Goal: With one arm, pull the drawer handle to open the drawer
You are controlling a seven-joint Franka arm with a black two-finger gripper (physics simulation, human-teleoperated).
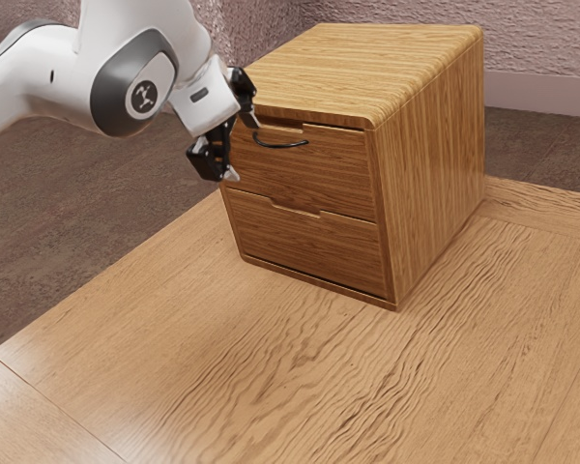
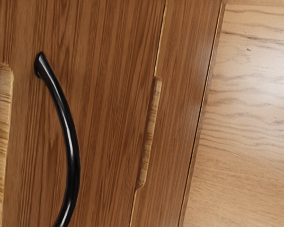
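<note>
Wood desk [image 1: 271, 387] carried a two-drawer cabinet [image 1: 435, 164] toward the exterior view's right. Top drawer [image 1: 338, 184] sat flush, apparently shut. Its black bow handle [image 1: 280, 144] ran just under the upper edge. Tool [image 1: 216, 159] hovered at the drawer front beside the handle's arm-side end, apart from it; open or closed, could not tell. Risk: gripping this far off-centre would catch only the handle's tip or miss, so a pull might slip off or drag the cabinet.

Setting: appearing as a room in a home, simulator-rendered.
Furniture: a small two-drawer wooden cabinet [image 1: 367, 145] is sitting on a broad wood-grain table [image 1: 319, 387].
Surroundings: a rough plaster wall [image 1: 541, 39] with a pale baseboard [image 1: 541, 94] is meeting a dark brown floor [image 1: 68, 193].
</note>
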